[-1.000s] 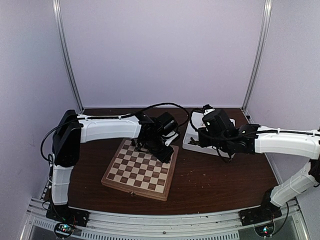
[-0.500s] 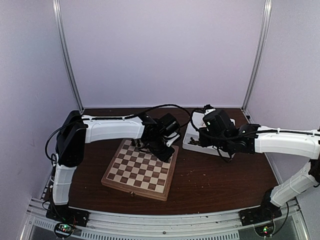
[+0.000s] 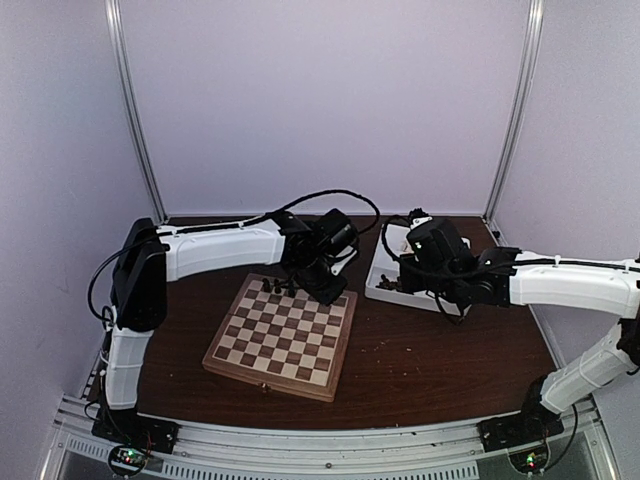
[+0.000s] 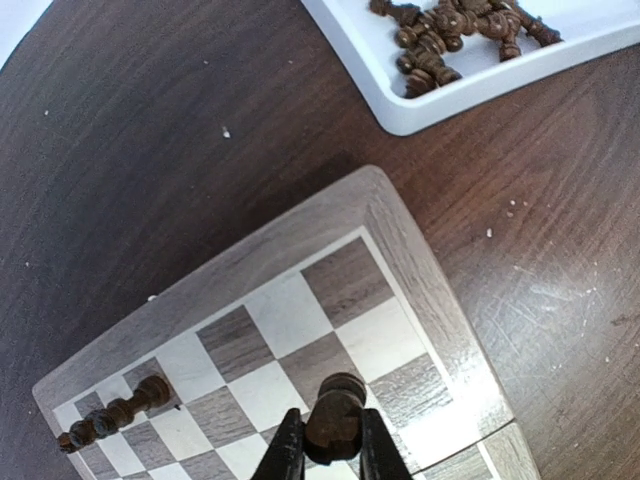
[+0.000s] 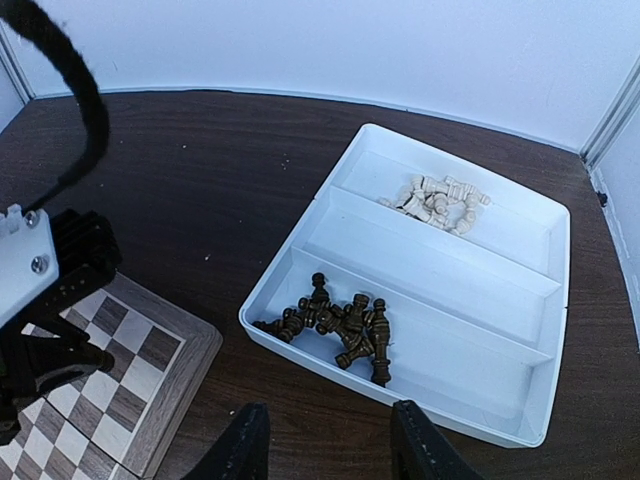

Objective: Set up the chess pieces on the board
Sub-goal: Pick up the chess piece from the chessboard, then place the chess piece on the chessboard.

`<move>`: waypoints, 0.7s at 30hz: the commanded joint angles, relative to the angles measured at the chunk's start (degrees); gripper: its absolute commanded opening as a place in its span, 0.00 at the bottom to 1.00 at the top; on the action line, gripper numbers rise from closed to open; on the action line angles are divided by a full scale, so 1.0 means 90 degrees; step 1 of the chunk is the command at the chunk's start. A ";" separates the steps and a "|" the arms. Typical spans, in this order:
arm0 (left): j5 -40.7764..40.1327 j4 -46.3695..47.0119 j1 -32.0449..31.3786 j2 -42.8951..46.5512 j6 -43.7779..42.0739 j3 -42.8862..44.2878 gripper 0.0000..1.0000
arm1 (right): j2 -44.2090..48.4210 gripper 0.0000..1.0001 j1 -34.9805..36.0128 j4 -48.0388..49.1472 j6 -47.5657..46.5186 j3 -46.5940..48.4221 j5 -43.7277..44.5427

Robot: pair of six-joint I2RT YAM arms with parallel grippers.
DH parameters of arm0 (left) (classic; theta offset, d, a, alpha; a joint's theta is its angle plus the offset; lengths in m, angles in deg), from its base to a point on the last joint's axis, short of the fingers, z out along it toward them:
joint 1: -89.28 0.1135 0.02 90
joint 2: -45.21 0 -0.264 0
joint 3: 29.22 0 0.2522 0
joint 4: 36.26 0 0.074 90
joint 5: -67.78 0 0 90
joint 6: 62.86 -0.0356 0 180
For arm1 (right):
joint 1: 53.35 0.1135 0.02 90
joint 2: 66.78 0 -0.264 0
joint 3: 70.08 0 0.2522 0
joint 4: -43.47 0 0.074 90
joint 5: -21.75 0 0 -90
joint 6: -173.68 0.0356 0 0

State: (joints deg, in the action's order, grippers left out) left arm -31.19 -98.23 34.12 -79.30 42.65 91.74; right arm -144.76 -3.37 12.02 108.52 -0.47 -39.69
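Brown piece [image 4: 335, 402]: sitting clamped in left gripper [image 4: 331, 438] over board [image 4: 300, 250]
Risk: tipping if released tilted
Right gripper [image 5: 330, 420]: hanging apart, empty

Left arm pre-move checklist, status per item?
1. Left tool closed on piece: ok.
2. Piece upright in the grip: cannot tell.
3. Piece lifted off the board or standing on it: cannot tell.
4. Placed pieces standing, apart from the left tool: ok.
5. Right tool open, empty, off the board, by the tray: ok.
6. Spare pieces in the tray's near compartment: ok.
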 commanded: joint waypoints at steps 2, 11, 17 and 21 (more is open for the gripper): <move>-0.0179 -0.0093 0.0261 -0.0233 -0.0216 0.0383 0.13 | 0.0145 0.43 -0.0068 0.0033 0.0056 -0.0146 0.0089; -0.0058 -0.0094 0.0464 -0.0519 -0.0346 0.0707 0.14 | 0.0226 0.43 -0.0156 0.0023 0.0028 -0.0210 0.0118; 0.0109 -0.0095 0.0477 -0.0710 -0.0358 0.0845 0.14 | 0.0226 0.43 -0.0238 0.0034 0.0033 -0.0248 0.0106; 0.0225 -0.0098 0.0474 -0.0779 -0.0337 0.0854 0.14 | 0.0199 0.43 -0.0277 0.0035 0.0042 -0.0256 0.0090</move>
State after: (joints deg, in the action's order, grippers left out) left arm -30.90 -99.15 38.19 -85.18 40.26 97.73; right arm -143.79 -5.29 12.00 108.52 -2.11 -39.69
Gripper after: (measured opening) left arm 0.154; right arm 0.434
